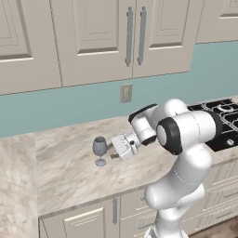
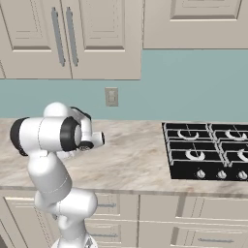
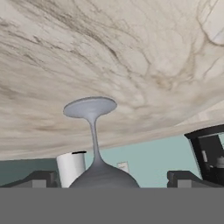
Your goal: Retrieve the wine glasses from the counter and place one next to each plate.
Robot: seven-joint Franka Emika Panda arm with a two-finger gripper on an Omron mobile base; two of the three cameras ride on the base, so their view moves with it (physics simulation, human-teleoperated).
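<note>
We are holding our gripper [image 1: 111, 149] level, fingers spread wide just short of the wine glass [image 1: 99, 149] bowl without clamping it. The glass is standing upright on the counter [image 1: 69, 172], midway between front edge and backsplash, toward the left corner. Farther right, the black stove [image 2: 208, 150] is sitting by the wall.

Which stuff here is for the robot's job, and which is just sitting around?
For the job:
wine glass
counter
gripper, open beside the glass

Just sitting around:
stove
wall outlet
upper cabinets
</note>
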